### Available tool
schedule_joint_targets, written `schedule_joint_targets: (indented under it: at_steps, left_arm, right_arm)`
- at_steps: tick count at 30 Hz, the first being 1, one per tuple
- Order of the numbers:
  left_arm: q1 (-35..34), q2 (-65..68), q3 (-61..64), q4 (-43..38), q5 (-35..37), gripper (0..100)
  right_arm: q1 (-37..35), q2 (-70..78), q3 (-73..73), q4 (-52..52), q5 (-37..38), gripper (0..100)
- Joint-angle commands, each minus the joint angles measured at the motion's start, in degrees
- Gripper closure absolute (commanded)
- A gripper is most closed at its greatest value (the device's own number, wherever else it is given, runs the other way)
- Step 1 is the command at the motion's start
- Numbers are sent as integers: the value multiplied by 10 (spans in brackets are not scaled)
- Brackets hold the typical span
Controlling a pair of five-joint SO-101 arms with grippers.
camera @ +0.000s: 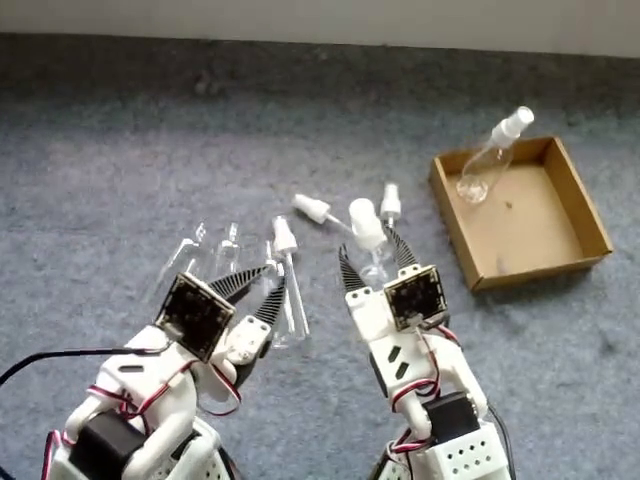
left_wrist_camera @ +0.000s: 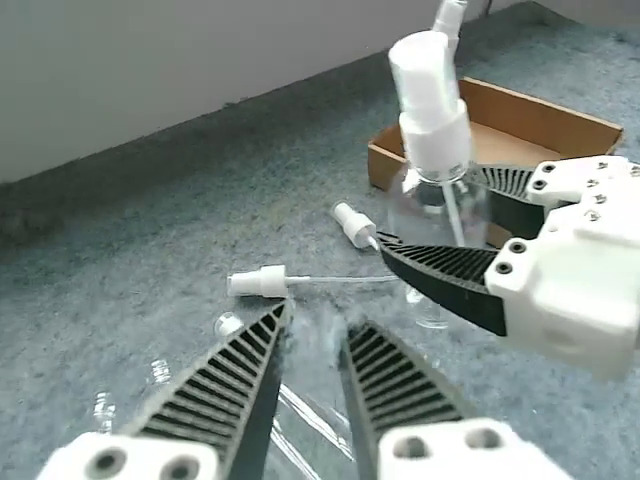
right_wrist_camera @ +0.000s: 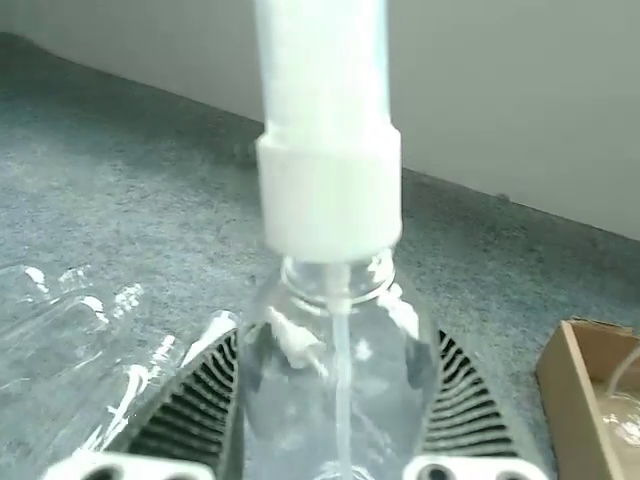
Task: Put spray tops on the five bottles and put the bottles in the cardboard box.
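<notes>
Right end effector clamps upright bottle w/ spray top.

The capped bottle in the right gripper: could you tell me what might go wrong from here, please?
1. The right gripper holds the clear bottle by its smooth body; it might slip or tilt on the way.
2. The leaning bottle rests over the far wall of the cardboard box; a careless drop could knock it out.
3. A loose spray top lies close by and could be swept aside.
</notes>
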Motion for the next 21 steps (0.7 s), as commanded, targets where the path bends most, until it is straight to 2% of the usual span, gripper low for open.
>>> schedule_joint_targets:
  at_steps: [1, 4, 10, 15, 21]
  left_arm:
    - [-90, -40, -9, 19, -4, 994]
    - [-139, -55, -9, 42, -4, 995]
    - [-210, -58, -9, 74, -5, 995]
    - [-290, -59, -5, 80, -4, 995]
    - [-343, -59, -5, 159, -5, 995]
  right_arm:
    - [39, -7, -12, 0, 4, 890]
    - [45, -7, -30, 17, 7, 890]
    - [46, -6, -160, 96, 7, 890]
    - [101, -6, -235, 121, 5, 890]
    - [153, 85, -272, 123, 4, 890]
